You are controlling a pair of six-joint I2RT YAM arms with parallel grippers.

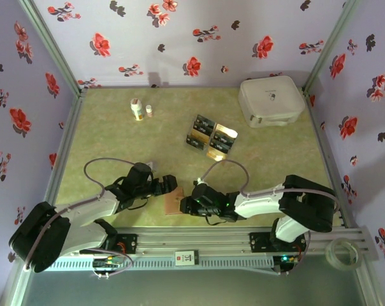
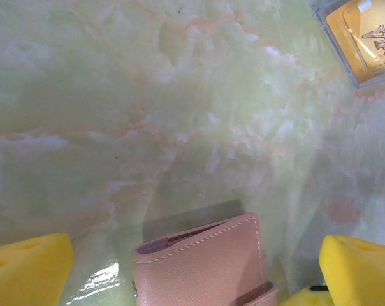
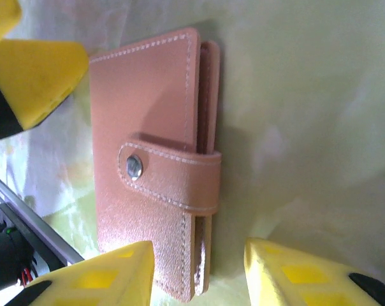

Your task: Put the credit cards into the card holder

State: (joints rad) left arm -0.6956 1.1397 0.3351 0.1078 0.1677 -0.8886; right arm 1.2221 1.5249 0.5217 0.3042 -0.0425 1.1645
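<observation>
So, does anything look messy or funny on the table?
Nothing looks spilled or broken. The small pinkish-brown leather card holder lies flat, snapped shut, so no card could go in yet. The black and gold cards sit apart from it, mid-table.

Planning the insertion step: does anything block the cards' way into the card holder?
Yes. The card holder lies shut, its strap snapped across the opening edge, so no slot is reachable. The credit cards sit farther out on the table.
</observation>
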